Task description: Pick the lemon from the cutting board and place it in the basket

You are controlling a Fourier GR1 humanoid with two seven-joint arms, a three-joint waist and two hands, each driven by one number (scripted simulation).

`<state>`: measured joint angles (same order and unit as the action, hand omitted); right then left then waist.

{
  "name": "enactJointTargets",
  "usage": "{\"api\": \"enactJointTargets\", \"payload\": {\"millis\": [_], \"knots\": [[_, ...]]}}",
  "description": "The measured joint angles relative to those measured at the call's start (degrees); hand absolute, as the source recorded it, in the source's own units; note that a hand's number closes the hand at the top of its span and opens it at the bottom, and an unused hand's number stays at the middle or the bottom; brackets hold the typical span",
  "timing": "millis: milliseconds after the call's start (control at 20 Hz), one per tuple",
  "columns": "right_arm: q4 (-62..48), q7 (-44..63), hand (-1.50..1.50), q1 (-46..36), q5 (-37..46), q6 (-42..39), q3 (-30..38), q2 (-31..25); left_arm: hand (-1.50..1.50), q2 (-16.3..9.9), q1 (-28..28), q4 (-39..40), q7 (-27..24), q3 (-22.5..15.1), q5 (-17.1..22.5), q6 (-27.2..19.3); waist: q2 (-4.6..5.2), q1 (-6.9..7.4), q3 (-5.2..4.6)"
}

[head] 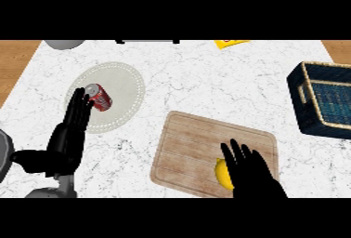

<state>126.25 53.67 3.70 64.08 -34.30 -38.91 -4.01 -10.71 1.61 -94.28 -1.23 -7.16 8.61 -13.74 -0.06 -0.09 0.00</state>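
Observation:
A yellow lemon (222, 174) lies on the wooden cutting board (198, 148) near its front edge. My right hand (252, 174) rests over the lemon's right side with fingers straight, hiding most of it. The dark blue woven basket (328, 98) stands at the counter's right edge, well apart from the board. My left hand (68, 137) stays open at the left, fingers up.
A white plate (120, 86) at the left holds a red can (99, 97) standing upright, just past my left fingertips. A grey object (65, 44) and a yellow packet (230, 43) sit at the counter's far edge.

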Motion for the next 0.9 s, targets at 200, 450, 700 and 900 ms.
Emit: {"api": "enactJointTargets", "payload": {"millis": [200,450,700,900], "knots": [[-2.32,-1.84,-1.5,0.92,2.46,3.16,0.31,-0.83,0.0,0.31,-0.34,-1.01,0.76,0.72,-0.42,0.82,0.0,0.03,0.01],[-6.04,-2.63,-1.5,0.94,4.83,6.68,-0.32,0.63,0.0,1.61,-0.43,-0.46,0.03,1.16,-1.69,1.18,0.01,0.05,0.01],[-8.45,-4.15,-1.5,1.53,4.59,8.75,1.28,0.46,0.0,1.84,0.3,-0.46,0.97,2.65,-1.85,2.33,0.03,0.05,0.01],[-11.04,-4.07,-1.5,-0.32,4.11,8.59,2.86,1.63,0.0,2.31,-0.57,-1.07,1.06,2.81,-2.66,3.14,0.03,0.11,0.01]]}}
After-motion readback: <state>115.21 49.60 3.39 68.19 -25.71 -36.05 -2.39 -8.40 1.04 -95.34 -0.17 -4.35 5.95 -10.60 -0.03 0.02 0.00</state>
